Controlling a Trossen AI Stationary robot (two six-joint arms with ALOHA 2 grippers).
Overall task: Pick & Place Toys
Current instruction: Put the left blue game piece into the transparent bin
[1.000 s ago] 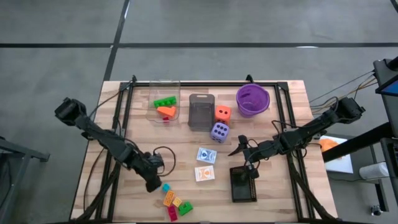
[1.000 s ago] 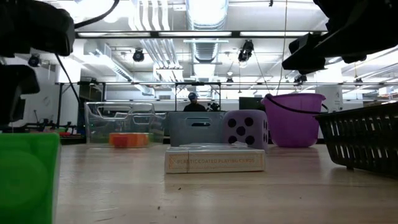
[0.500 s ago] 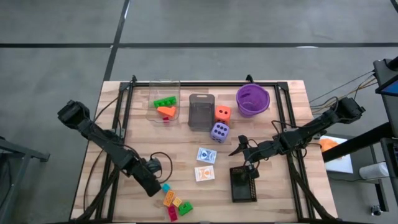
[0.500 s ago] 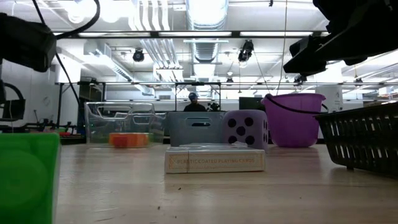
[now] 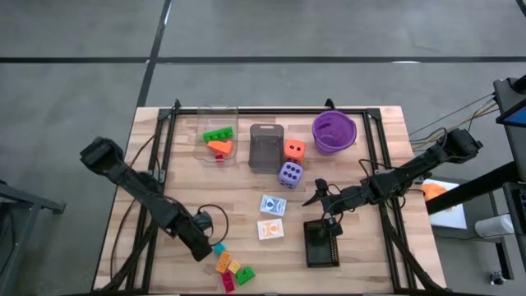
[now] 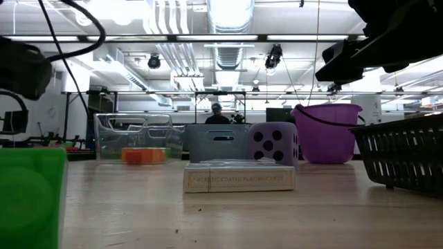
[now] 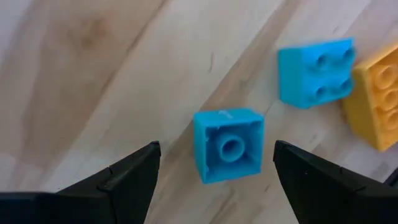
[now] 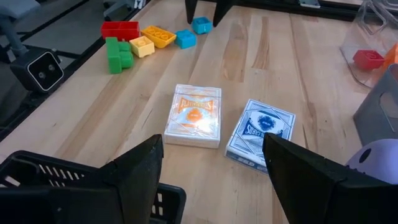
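We are holding the left gripper [image 5: 203, 249] low over the near left part of the table [image 5: 362, 247], its fingers [image 7: 127, 177] spread apart with nothing between them but a small blue brick [image 7: 228, 145] lying on the wood. In the left wrist view that brick is sitting in the gap between the two fingers, untouched, with a second blue brick [image 7: 315, 71] just beyond it and a yellow brick [image 7: 376, 102] touching that one. From above, the loose bricks are forming a short row near the table's front edge: blue [image 5: 219, 247], yellow [image 5: 233, 266], red [image 5: 228, 282] and green [image 5: 245, 275].

We are keeping the right gripper [image 5: 317, 192] above the middle right of the table, its fingers [image 8: 140, 165] also standing apart and empty, just over the black bin [image 5: 322, 243]. Two card packs are lying flat near it, one with an orange face [image 5: 269, 229] and one with a blue face [image 5: 273, 205], close together but not touching.

Farther back, the purple die [image 5: 289, 173] is resting beside the grey bin [image 5: 265, 148], and the orange die [image 5: 294, 150] is sitting just behind it. The clear bin [image 5: 216, 136] is holding a green brick [image 5: 218, 134], an orange brick [image 5: 219, 147] and a small red piece. The purple bowl [image 5: 333, 132] is standing at the back right.
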